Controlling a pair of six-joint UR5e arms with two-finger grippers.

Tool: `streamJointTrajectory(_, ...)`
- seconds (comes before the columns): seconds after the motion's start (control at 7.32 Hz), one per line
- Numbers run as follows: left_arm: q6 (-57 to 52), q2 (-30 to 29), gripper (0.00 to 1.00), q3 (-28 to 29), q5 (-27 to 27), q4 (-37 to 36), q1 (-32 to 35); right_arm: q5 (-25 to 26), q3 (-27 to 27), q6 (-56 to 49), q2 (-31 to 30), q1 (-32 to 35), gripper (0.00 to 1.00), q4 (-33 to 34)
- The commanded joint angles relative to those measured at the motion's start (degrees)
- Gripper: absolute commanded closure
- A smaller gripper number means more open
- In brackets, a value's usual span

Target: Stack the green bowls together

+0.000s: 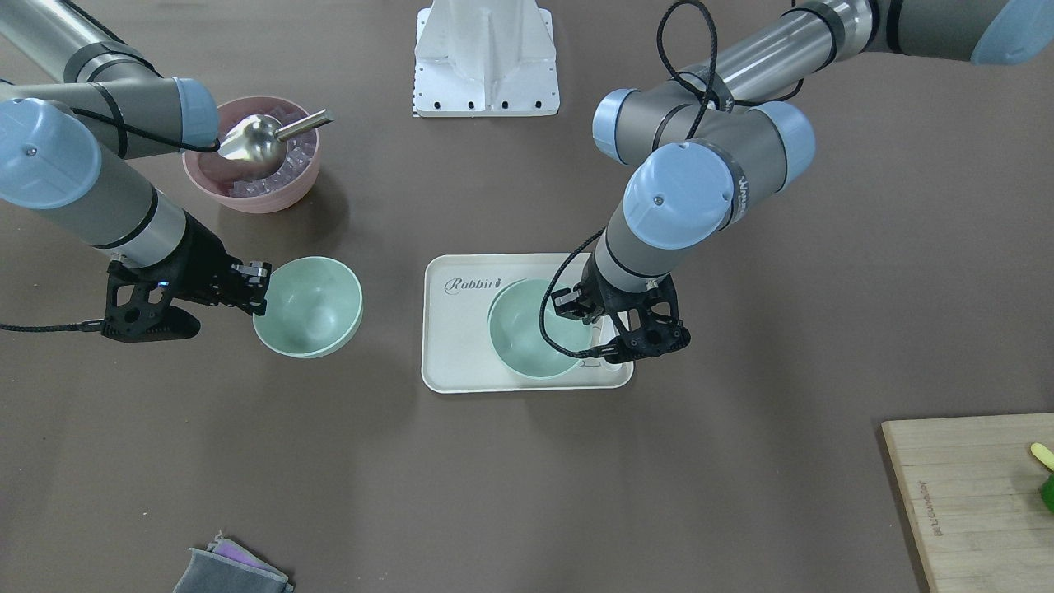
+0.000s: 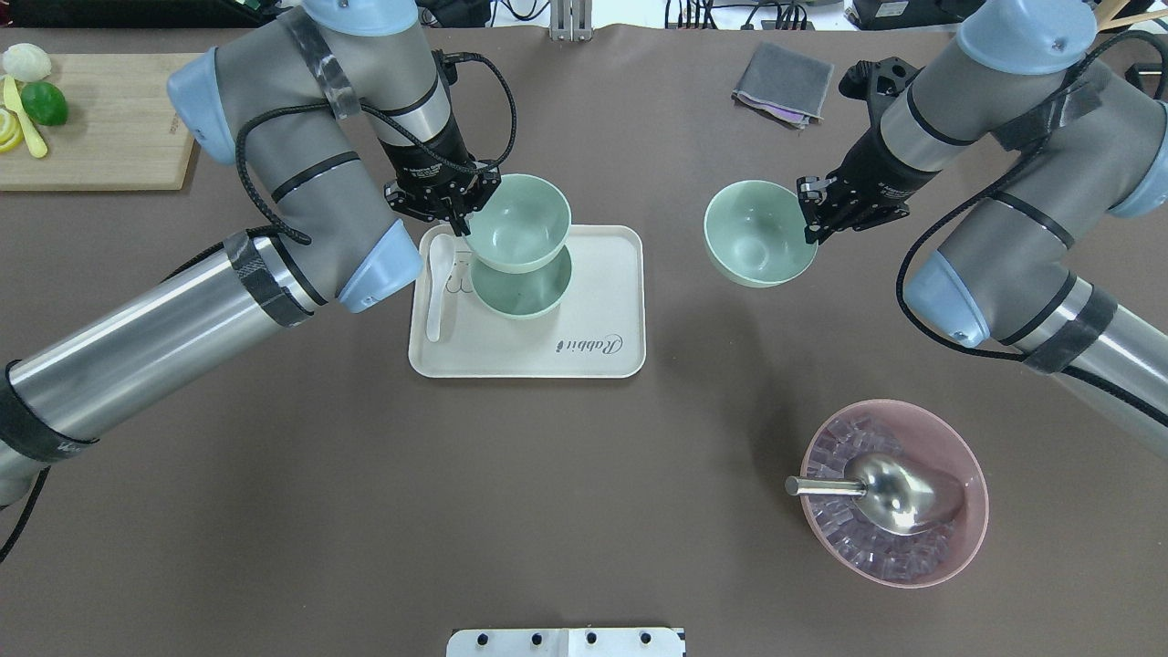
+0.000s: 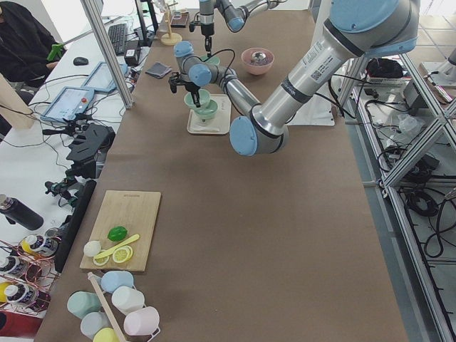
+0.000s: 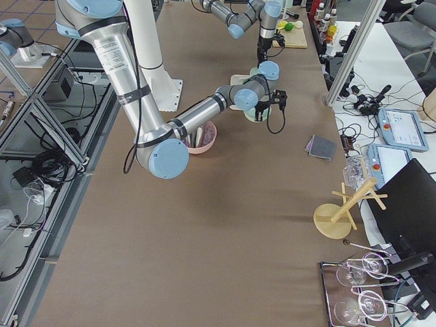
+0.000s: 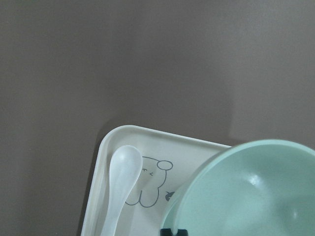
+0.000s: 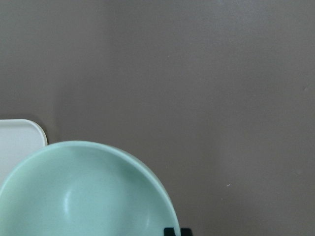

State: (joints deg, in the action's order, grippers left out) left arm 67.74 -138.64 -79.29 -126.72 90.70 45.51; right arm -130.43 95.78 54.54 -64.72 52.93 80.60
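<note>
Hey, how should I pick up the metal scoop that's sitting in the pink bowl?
Take the metal scoop by its straight handle, which pokes out over the pink bowl's rim toward the robot's left. Come from above and pinch it across its width; the rounded head lies among clear cubes and offers no flat sides.

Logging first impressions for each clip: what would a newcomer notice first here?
The left gripper holds a pale mint-green round bowl by its rim over a second green bowl on the cream rectangular tray. The right gripper grips a third green bowl beside the tray. A larger pink bowl with a metal scoop sits on the robot's right.
</note>
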Motion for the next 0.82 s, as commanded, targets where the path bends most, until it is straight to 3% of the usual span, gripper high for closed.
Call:
streamJointTrajectory(0.0, 0.5, 0.1, 1.00, -0.1, 0.2, 0.0, -1.0, 0.0, 0.0, 0.0, 0.0, 0.0, 1.00, 0.0)
streamJointTrajectory(0.68, 0.6, 2.5, 1.00, -1.3, 0.2, 2.3, -1.4, 0.2, -0.1, 0.0, 0.1, -0.5, 1.00, -0.1)
